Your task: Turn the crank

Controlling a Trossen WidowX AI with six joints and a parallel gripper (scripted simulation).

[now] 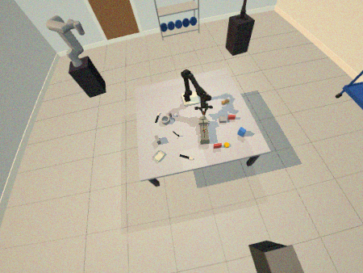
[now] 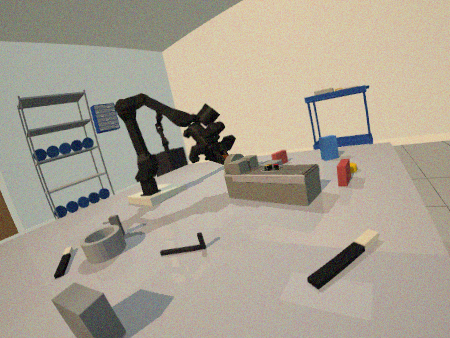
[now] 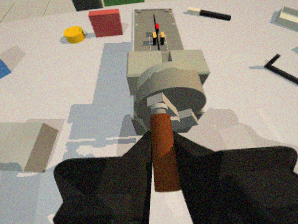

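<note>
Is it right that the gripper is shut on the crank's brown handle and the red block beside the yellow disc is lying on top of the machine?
Not quite: the red block stands on the table beside the machine, as the wrist view shows. The rest is right: the gripper is shut on the crank's brown handle, and the block is beside the yellow disc.

The handle (image 3: 164,150) looks like wood — smooth, matt brown.

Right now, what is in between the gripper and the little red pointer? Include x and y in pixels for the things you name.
From the gripper (image 3: 158,134) to the red pointer (image 3: 157,26), the wrist view shows the crank's round grey hub (image 3: 172,95), then a pale block (image 3: 197,65).
</note>
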